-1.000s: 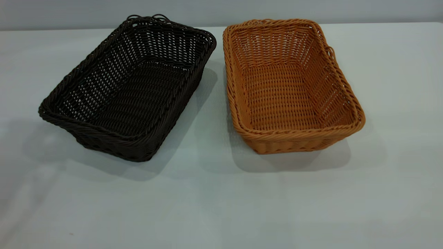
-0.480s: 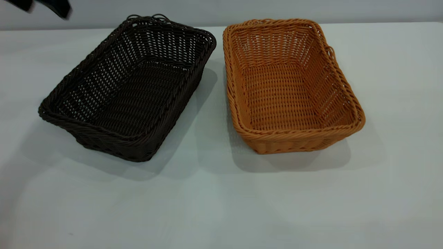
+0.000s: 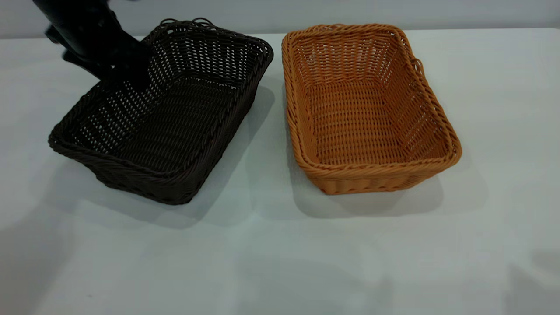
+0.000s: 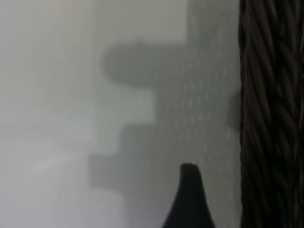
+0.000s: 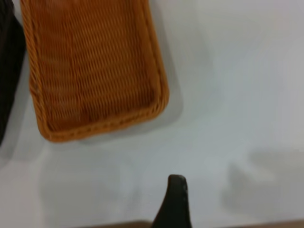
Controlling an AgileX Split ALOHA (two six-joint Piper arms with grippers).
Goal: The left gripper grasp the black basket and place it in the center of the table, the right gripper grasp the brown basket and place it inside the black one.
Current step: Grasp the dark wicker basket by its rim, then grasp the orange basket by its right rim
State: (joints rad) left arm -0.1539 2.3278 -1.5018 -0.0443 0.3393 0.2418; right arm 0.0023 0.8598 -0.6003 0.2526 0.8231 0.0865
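The black basket (image 3: 166, 122) lies left of centre on the table (image 3: 280, 253), slanted, its loop at the far end. The brown basket (image 3: 363, 113) lies beside it on the right, apart from it. My left gripper (image 3: 129, 78), a blurred black mass, is at the black basket's far left rim. In the left wrist view one finger (image 4: 189, 199) shows just outside the braided rim (image 4: 270, 118); the other finger is hidden. My right gripper is out of the exterior view; its wrist view shows one finger (image 5: 176, 202) above bare table, with the brown basket (image 5: 95, 66) farther off.
The table's front half is bare, with faint arm shadows at the front left and front right (image 3: 529, 275). A grey wall runs behind the table's far edge (image 3: 481, 29). A dark edge of the black basket shows in the right wrist view (image 5: 7, 71).
My left gripper has come in from the upper left corner and down to the black basket's far left rim. Both baskets have stayed put.
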